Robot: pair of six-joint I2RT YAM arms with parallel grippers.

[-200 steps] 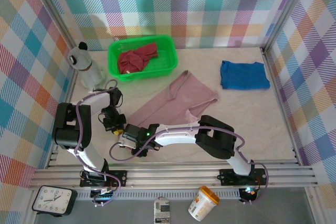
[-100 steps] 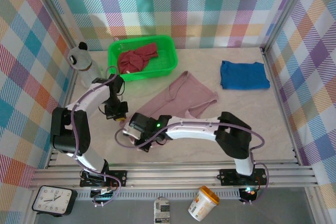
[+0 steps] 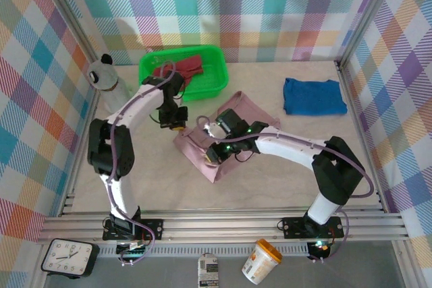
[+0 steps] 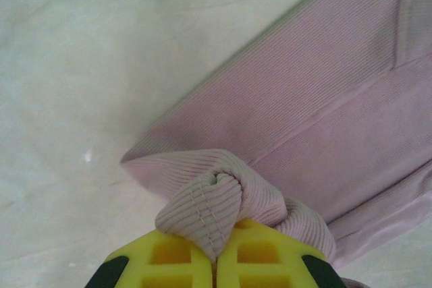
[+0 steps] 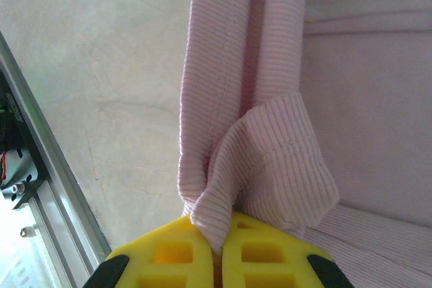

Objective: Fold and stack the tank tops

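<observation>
The dusty pink tank top [image 3: 200, 157] lies mid-table, its near part doubled back over itself. My left gripper [image 3: 177, 126] is shut on a bunched hem corner of it [image 4: 209, 207], held a little above the table. My right gripper [image 3: 214, 154] is shut on another fold of the same top [image 5: 270, 153], with cloth hanging down from the yellow fingers [image 5: 169, 261]. A royal blue tank top [image 3: 314, 96] lies folded flat at the back right. The dark red tank top [image 3: 192, 67] sits crumpled in the green basket [image 3: 214, 85], partly hidden by my left arm.
A pale grey stuffed toy stands at the back left beside the basket. The aluminium rail [image 3: 229, 219] runs along the near edge, and it also shows at the left of the right wrist view. Checked walls close in three sides.
Both grippers carried the pink top's near edge away from the front rail toward the back, folding it over itself. The right gripper's jaws closed on the cloth.
</observation>
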